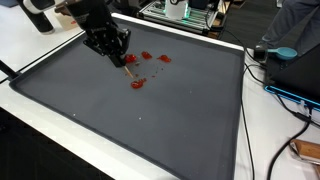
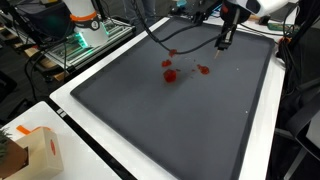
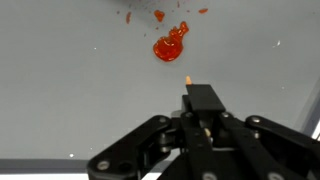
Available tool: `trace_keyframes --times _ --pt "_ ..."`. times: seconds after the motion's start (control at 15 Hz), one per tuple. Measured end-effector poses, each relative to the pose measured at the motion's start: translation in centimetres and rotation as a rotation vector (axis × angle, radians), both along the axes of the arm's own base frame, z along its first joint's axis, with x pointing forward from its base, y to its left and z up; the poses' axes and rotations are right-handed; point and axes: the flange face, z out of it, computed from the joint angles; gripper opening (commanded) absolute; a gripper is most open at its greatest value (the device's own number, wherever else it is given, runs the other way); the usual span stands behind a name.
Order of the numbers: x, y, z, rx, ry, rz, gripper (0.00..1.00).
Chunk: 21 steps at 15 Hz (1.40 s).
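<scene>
Thin tan stick, clamped in the gripper, hangs just short of the red smears near the middle of the mat; we advise a light, upright touch.

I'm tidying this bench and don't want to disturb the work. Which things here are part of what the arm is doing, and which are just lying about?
In use:
- gripper, shut on a thin tan stick
- red blobs
- dark mat under them

Lying about:
- cardboard box, off the mat
- blue object, beside the mat
</scene>
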Motion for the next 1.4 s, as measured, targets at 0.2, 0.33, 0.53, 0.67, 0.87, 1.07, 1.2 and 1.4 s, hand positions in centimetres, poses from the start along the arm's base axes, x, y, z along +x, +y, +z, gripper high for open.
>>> trace_keyframes --times 0.2,0.33,0.53,0.67,0.87,1.07,1.2,1.4 --pt "0.0 0.5 0.2 -0.111 -0.009 -0.002 0.03" --pt "0.1 0.8 0.3 -0.189 -0.017 -0.018 0.03" --pt "0.0 1.3 0.2 -0.292 -0.025 -0.050 0.03" --pt "0.0 1.8 0.1 -0.347 -0.031 -0.076 0.03" --pt "-0.2 2.7 0.1 -0.369 -0.034 -0.068 0.13" --pt "-0.2 2.8 0.0 -0.370 -0.034 -0.064 0.03" --pt "-0.2 2.9 0.1 -0.370 -0.035 -0.064 0.03" --pt "-0.1 2.8 0.1 -0.380 -0.034 -0.141 0.03"
